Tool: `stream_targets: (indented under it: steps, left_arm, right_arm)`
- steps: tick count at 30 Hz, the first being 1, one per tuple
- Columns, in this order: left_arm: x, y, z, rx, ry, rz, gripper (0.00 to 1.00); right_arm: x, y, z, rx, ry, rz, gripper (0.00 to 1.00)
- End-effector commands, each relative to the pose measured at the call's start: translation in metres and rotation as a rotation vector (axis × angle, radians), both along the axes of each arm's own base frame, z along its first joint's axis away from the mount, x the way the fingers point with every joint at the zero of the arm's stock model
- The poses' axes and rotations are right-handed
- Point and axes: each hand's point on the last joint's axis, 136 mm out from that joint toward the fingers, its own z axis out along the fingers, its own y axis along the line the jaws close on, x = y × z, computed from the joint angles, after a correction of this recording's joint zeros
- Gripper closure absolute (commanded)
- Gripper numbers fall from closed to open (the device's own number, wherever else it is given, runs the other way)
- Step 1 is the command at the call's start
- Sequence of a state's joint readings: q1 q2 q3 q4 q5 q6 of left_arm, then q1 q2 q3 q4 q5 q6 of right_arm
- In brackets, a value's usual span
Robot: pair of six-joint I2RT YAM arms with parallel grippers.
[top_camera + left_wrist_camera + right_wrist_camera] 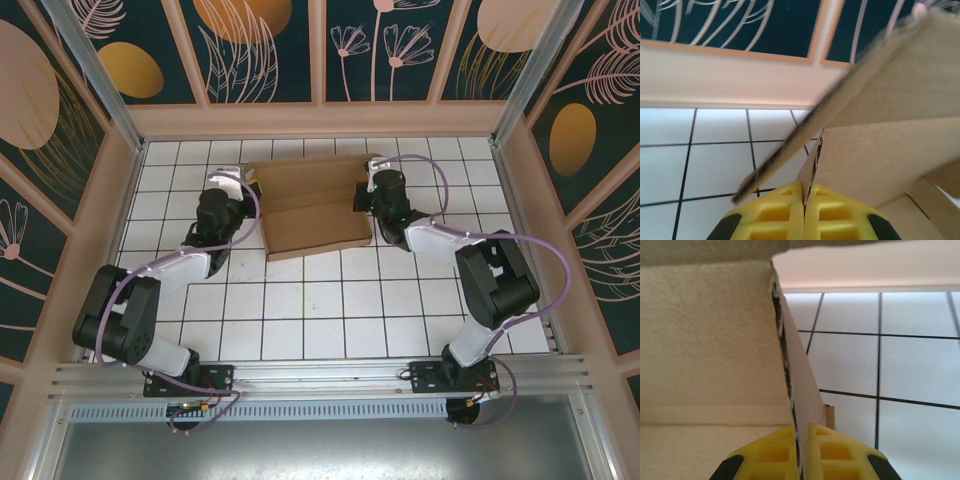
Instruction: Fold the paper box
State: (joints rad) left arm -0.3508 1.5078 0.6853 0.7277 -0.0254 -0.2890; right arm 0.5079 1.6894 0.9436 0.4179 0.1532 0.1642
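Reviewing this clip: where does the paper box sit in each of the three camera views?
Top external: paper box at the far middle of the white tiled tabletop.
Left wrist: right half, its edge pinched in the left gripper.
Right wrist: left half, its edge pinched in the right gripper.
Shared landmark: the tiled tabletop.

In your left wrist view the bottom edge cuts off the left gripper (804, 192) just below the tips of its yellow fingers (775, 215). The paper box (880, 155) runs out of frame to their right, and the flap slanting above them is blurred. The right gripper (801, 435) is cropped the same way in the right wrist view, where the paper box (705, 340) leaves the frame left of its fingers (835, 452). From above, both sets of fingertips are too small to make out.
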Motion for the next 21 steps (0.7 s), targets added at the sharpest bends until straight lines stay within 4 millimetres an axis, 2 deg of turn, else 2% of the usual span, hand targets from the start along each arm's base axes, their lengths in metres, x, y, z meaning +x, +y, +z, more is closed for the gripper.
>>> stream_targets:
  steps: [1, 5, 10, 13, 17, 21]
  left_arm:
    - [-0.004, -0.025, -0.002, -0.144, 0.011, 0.074, 1.00]
    - [-0.016, -0.033, -0.016, -0.214, 0.042, 0.163, 1.00]
    - [-0.029, -0.019, -0.043, -0.270, 0.111, 0.255, 1.00]
    - [-0.038, -0.016, -0.059, -0.283, 0.144, 0.249, 1.00]
    - [-0.054, -0.022, -0.077, -0.295, 0.189, 0.195, 1.00]
    - [-0.068, -0.021, -0.090, -0.290, 0.221, 0.175, 1.00]
  right_arm:
    - [-0.003, 0.015, 0.061, 0.159, -0.246, -0.141, 1.00]
    - [-0.022, 0.017, 0.051, 0.173, -0.294, -0.207, 1.00]
    - [-0.042, 0.020, 0.034, 0.164, -0.312, -0.163, 1.00]
    - [-0.054, 0.016, 0.025, 0.166, -0.317, -0.146, 1.00]
    - [-0.070, 0.011, 0.011, 0.175, -0.314, -0.115, 1.00]
    - [-0.081, 0.010, -0.004, 0.171, -0.279, -0.107, 1.00]
